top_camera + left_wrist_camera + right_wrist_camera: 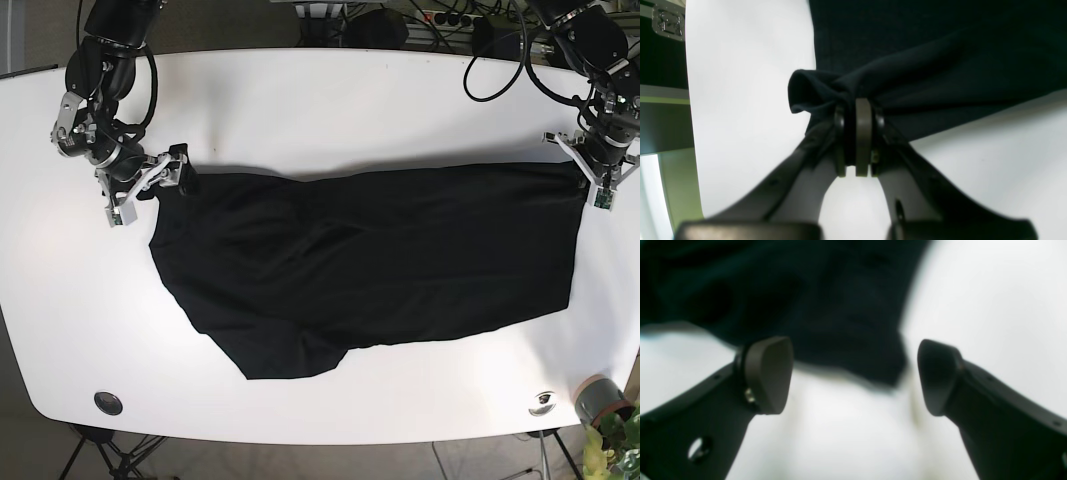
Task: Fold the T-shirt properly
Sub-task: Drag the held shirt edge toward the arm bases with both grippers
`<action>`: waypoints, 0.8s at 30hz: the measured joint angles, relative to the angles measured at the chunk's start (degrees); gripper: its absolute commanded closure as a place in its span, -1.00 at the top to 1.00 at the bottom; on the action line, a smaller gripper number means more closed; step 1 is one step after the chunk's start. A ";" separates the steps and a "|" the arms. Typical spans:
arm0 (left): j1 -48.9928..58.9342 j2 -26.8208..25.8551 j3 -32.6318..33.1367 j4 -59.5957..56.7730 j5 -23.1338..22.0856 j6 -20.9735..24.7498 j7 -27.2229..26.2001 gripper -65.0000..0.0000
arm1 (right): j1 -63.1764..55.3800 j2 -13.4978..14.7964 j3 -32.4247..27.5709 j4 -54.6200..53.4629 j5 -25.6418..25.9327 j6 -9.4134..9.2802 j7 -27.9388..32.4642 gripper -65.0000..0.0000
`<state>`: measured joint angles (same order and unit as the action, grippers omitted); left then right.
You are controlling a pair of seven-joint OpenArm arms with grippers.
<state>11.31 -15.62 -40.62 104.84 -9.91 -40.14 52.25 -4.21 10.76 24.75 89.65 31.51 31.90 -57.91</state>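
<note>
The black T-shirt (370, 260) covers the middle of the white table (330, 90), from the left gripper to the right gripper, so a gripper can pass freely only over the bare table at the sides, the bare band at the top and the bare strip along the bottom edge. At the bottom of the frame a small dark round fitting (107, 403) sits at the left and a shiny one (543, 402) at the right, with a grey pot (597, 398) beside it. Cables (500, 60) hang over the upper right corner.
</note>
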 measured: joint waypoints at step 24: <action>2.27 1.60 -6.88 0.00 -0.50 -0.24 0.02 -1.00 | -8.11 2.21 -2.36 3.91 0.39 0.09 3.65 -0.92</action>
<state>13.58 -14.02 -47.51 104.84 -10.41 -40.38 52.27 -12.32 12.97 22.39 93.56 31.90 31.99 -54.26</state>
